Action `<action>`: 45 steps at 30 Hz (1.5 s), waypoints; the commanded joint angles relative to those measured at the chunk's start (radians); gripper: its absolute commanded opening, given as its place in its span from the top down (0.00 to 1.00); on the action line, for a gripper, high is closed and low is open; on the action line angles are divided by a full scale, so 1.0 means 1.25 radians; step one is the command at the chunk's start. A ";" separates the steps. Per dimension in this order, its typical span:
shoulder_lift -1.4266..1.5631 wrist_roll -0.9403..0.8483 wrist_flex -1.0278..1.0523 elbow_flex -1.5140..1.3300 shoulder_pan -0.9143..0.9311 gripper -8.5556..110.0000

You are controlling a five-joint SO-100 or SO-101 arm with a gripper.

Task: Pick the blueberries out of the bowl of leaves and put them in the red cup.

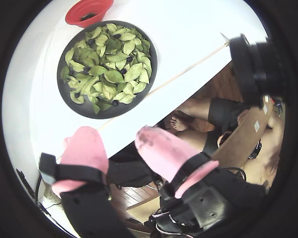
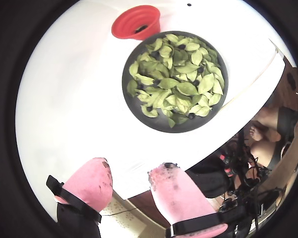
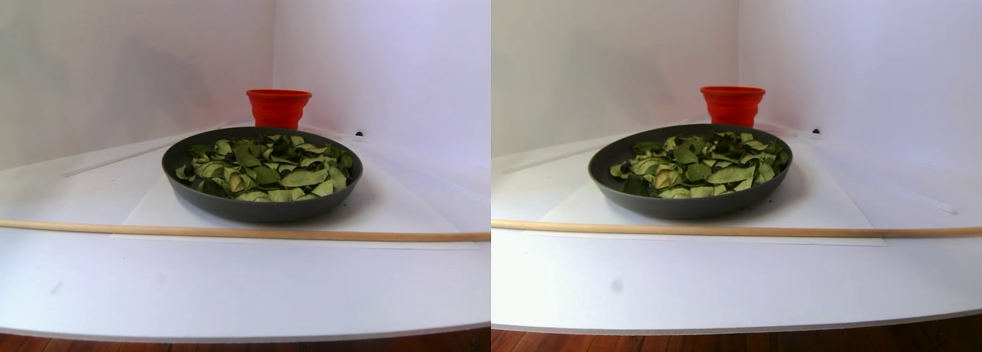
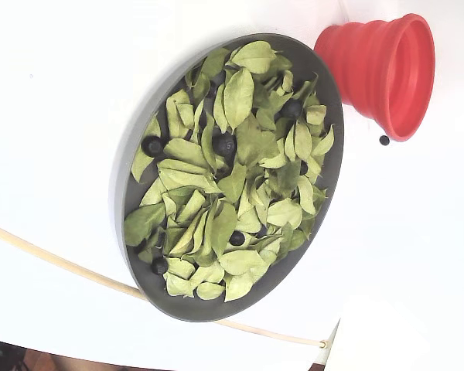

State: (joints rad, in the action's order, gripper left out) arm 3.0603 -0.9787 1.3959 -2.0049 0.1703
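Observation:
The dark grey bowl (image 4: 131, 147) holds a heap of light green leaves (image 4: 240, 178). Several blueberries lie among them, such as one berry (image 4: 152, 145) near the rim, another (image 4: 226, 144) and a third (image 4: 237, 238). The red cup (image 4: 379, 66) stands upright just beyond the bowl's far end, close to its rim. In both wrist views my gripper (image 1: 114, 134) (image 2: 131, 168) hangs open with nothing between its pink fingers, high above the table's near edge and well short of the bowl (image 1: 94, 113) (image 2: 159, 126). The stereo pair view shows the bowl (image 3: 262, 206) and cup (image 3: 278, 106), not the gripper.
A thin wooden rod (image 3: 230, 231) (image 4: 62, 263) lies across the white table in front of the bowl. White walls close the back corner behind the cup. A black camera (image 1: 253, 64) juts in at the right, and a person's feet (image 1: 179, 121) show below the table edge.

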 commanded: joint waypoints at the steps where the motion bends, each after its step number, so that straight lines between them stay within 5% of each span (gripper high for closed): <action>1: -0.022 -0.064 -0.054 0.006 0.010 0.80; 45: -0.376 -0.387 -0.426 -0.058 -0.088 0.80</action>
State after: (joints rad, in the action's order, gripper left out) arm 2.5970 -1.4511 0.8943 -2.1108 0.0675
